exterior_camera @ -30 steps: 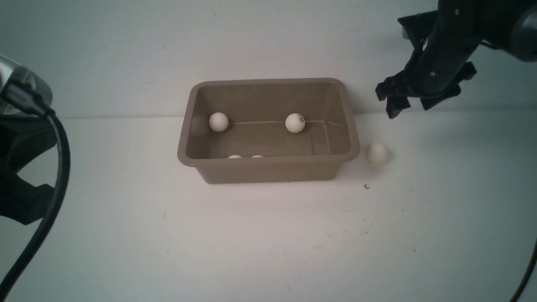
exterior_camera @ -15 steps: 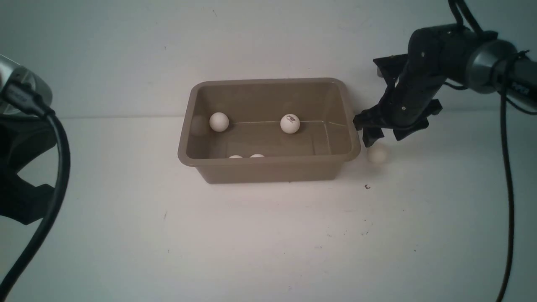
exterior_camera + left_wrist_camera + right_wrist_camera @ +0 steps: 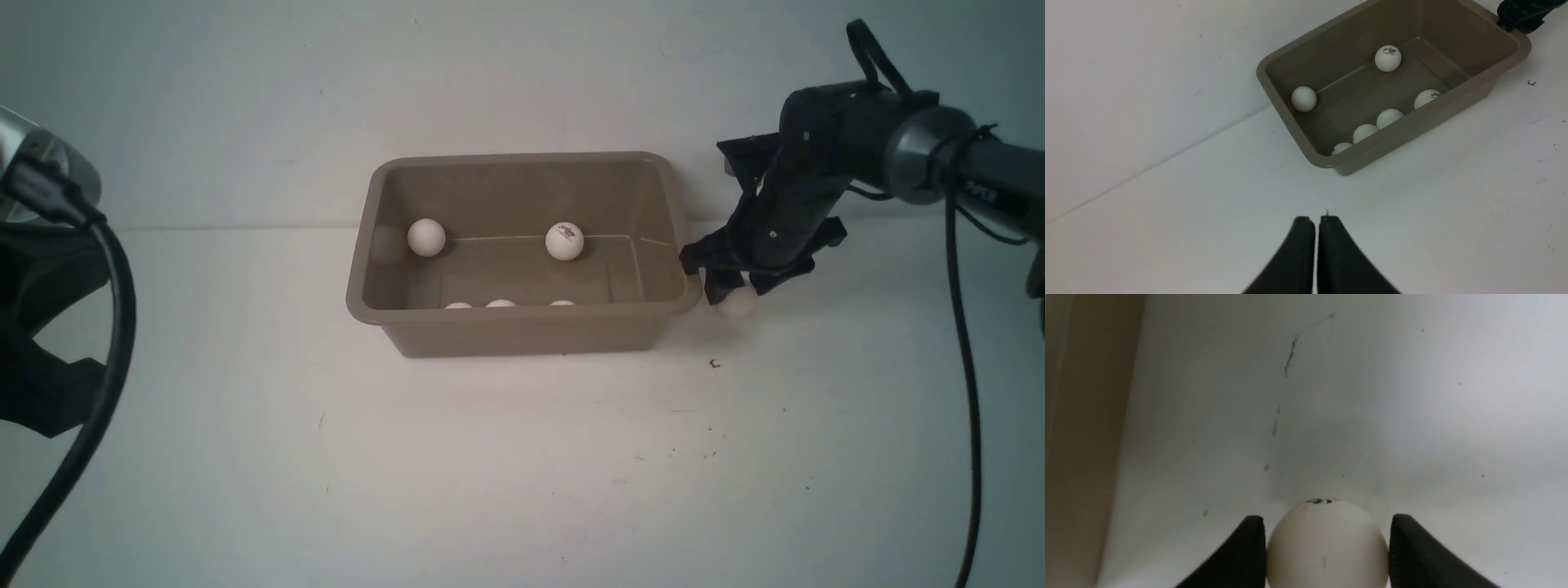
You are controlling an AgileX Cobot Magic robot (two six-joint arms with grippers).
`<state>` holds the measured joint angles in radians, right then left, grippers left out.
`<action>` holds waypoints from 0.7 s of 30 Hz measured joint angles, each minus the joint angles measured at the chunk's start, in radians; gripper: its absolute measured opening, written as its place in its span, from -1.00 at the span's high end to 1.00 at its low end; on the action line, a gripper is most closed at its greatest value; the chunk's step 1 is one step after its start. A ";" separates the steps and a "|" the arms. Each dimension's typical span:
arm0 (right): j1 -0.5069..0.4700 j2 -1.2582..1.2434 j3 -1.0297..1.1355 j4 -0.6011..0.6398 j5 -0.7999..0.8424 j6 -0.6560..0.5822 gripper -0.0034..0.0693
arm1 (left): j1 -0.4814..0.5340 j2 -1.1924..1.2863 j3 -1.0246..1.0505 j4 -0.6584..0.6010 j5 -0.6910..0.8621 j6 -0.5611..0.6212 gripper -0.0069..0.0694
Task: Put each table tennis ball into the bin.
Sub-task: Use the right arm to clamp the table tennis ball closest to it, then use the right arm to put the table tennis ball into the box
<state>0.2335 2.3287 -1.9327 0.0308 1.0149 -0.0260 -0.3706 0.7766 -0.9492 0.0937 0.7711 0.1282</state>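
white matt small table tennis ball (image 3: 737, 304), last one out, on white table (image 3: 522, 457) just beside right end of tan-brown rectangular plastic bin (image 3: 522, 331). six other white balls (image 3: 1389, 118) inside bin. right black pincer (image 3: 737, 290) straddles ball, fingers (image 3: 1237, 555) against both sides, looks gripped, not yet lifted. left black pincer (image 3: 1316, 220) fully closed, empty, well apart. do well: squeeze centred so ball won't squirt, lift clear of flared rim, release low over bin middle.
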 joint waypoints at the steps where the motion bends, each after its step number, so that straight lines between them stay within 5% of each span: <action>1: 0.000 0.000 -0.003 0.000 0.001 0.000 -0.05 | 0.000 0.000 0.000 0.000 0.000 0.000 0.83; 13: 0.000 -0.077 -0.087 -0.135 0.042 -0.002 -0.05 | 0.000 0.000 0.000 0.000 0.000 0.000 0.83; 21: 0.086 -0.138 -0.276 0.131 0.046 -0.175 -0.05 | 0.000 0.000 0.000 0.000 0.000 0.000 0.83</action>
<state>0.3195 2.1910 -2.2082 0.1618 1.0608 -0.2011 -0.3706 0.7766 -0.9492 0.0937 0.7711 0.1282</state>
